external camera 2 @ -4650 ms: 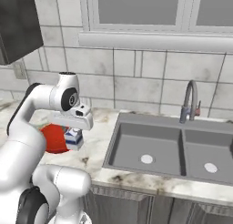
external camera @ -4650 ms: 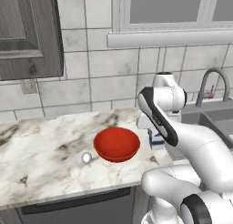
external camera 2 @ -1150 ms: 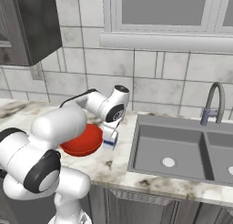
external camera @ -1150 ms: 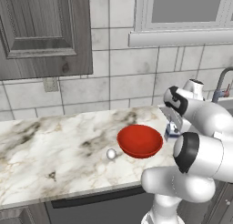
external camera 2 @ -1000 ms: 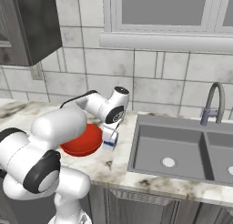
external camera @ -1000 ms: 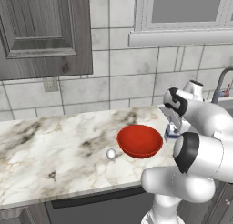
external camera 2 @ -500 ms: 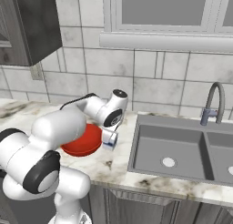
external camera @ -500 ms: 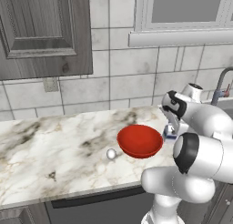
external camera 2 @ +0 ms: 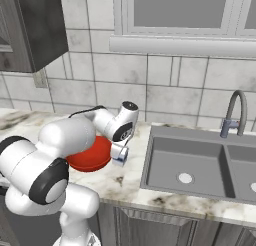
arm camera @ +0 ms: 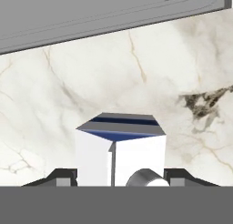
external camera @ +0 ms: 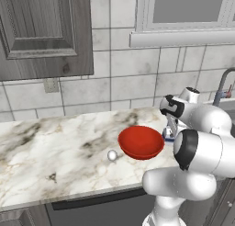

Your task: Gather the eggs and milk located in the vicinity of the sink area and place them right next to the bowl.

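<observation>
Claw (external camera 2: 120, 155) closed on unlabelled milk (arm camera: 120, 152) beside bowl (external camera 2: 90, 154)

The milk (external camera 2: 119, 157) stands between the bowl (external camera 2: 90, 154) and the sink (external camera 2: 200, 165).

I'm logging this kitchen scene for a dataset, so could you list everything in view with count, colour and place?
Shallow glossy red bowl: one, on the marble counter, left of the sink.
Small white carton with blue part: one, between the jaws, beside the bowl.
Small glossy white egg: one, on the counter left of the bowl.
Grey metal two-basin sink: one, right end of the counter.
Curved grey tap: one, behind the sink.
Dark wood wall cupboard: one, upper left.
Window: one, above the sink.
White arm's gripper: one, low over the counter.
</observation>
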